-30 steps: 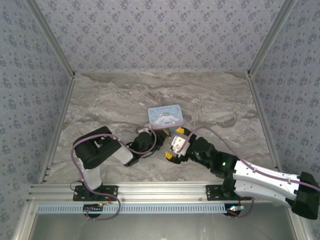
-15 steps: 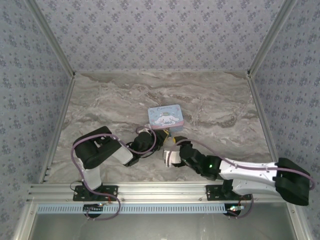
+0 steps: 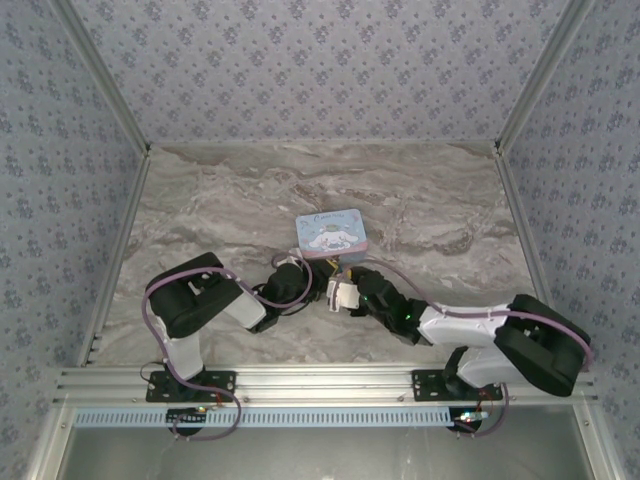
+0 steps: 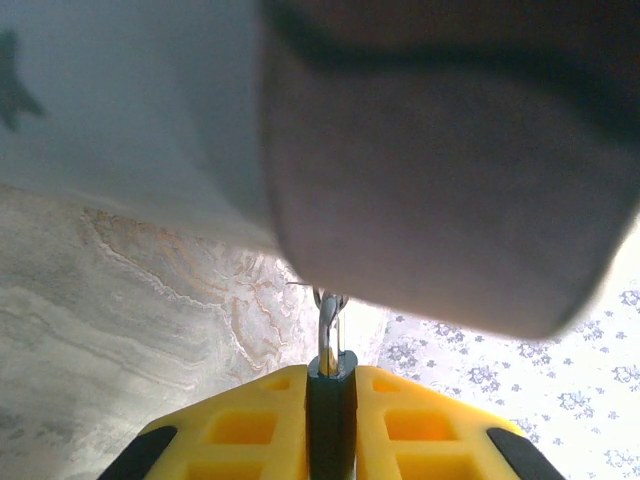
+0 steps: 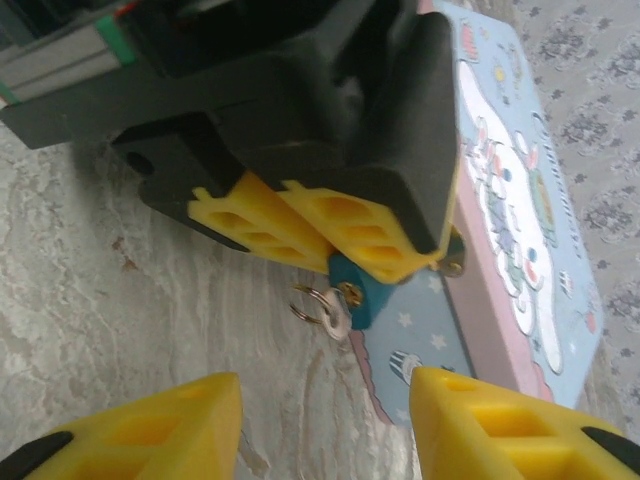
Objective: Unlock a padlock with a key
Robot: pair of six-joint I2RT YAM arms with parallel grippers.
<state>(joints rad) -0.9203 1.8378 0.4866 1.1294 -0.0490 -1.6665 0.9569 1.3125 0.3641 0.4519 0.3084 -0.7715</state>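
- While we are checking the right wrist view, we are seeing the left gripper [image 5: 345, 262] clamping its yellow fingers [image 5: 260, 225] on the padlock [image 5: 362, 300], with the teal body sticking out below the tips.
- We are seeing the key [image 5: 336, 322] hanging at the padlock's lower face with a small wire ring [image 5: 306, 300] beside it; we are not managing to tell how deep it is sitting in the keyhole.
- We are marking the right gripper [image 5: 325, 405] as open: its two yellow fingers are standing wide apart, nothing between them, with key and padlock ahead of the gap and touching neither finger.
- We are seeing the padlock hanging over the marble table [image 5: 120, 300], right beside the near side of the cartoon tin [image 5: 520, 200].
- On the left wrist camera we are seeing the silvery key [image 4: 327, 330] poking out of the padlock in the jaws, with a blurred dark-grey bulk close in front.
- From the top we are seeing both grippers sitting nose to nose just in front of the tin, mid-table.
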